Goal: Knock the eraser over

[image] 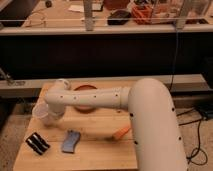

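The eraser, a small black block of two dark bars with a pale stripe, lies near the front left corner of the wooden table. My white arm reaches from the right across the table. The gripper hangs at the arm's left end, right next to the white cup and a short way behind and to the right of the eraser. It is apart from the eraser.
A flat blue-grey wavy-edged pad lies right of the eraser. An orange carrot-like object lies at mid-right. A reddish-brown dish sits behind the arm. A dark counter with clutter runs behind the table.
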You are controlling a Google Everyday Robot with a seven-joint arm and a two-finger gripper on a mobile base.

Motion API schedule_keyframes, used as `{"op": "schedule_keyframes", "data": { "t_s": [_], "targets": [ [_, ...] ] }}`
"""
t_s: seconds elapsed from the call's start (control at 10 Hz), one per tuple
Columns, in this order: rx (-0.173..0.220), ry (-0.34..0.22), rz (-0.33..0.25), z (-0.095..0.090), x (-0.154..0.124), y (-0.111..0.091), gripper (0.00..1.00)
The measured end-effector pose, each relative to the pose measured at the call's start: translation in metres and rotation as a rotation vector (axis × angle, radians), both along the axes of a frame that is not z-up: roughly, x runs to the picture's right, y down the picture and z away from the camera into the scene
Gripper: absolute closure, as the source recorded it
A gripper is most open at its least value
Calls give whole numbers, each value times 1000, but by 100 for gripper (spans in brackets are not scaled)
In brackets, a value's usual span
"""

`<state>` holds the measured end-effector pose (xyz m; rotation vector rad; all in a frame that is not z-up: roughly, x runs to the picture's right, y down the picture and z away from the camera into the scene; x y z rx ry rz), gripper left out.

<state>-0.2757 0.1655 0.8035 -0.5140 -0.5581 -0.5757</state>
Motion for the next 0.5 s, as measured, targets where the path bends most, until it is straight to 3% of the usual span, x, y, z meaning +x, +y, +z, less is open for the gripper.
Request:
{"op": "schedule_keyframes", "data": {
  "t_s": [0.3, 0.5],
  "targets": [
    [25, 0, -2, 2, -6, -8, 98],
    [43, -5, -14, -8, -12, -2, 98]
  ]
}}
